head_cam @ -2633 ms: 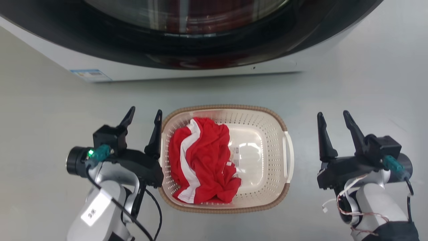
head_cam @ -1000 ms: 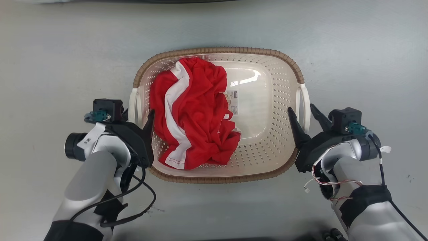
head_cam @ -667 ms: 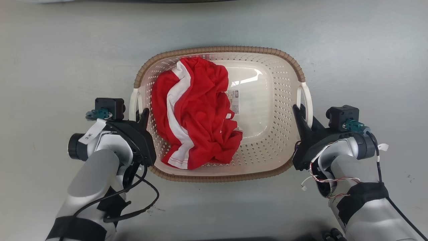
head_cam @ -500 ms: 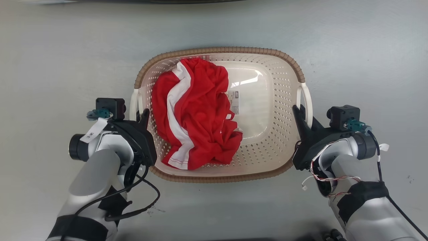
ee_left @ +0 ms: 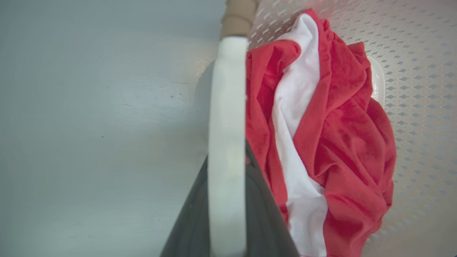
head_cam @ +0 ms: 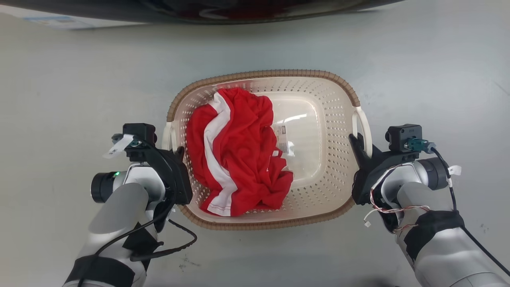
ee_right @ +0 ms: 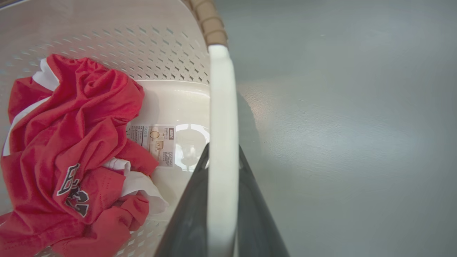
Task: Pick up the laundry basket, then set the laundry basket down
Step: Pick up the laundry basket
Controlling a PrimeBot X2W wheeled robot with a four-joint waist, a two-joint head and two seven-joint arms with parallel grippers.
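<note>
Laundry basket [head_cam: 263,74]: located on the grey floor [head_cam: 59,99], in front of the washing machine [head_cam: 199,6] and between both arms. A red garment [head_cam: 239,151] lies inside.

Left gripper [head_cam: 176,152]: jaws pinching the left handle [ee_left: 226,125].

Right gripper [head_cam: 360,140]: jaws pinching the right handle [ee_right: 222,125].

The base is still on the floor.

Judgement: pick-up step, both grasps made. The next move calls for an even, simultaneous raise of both arms with the basket held level, then an equally level lowering.
</note>
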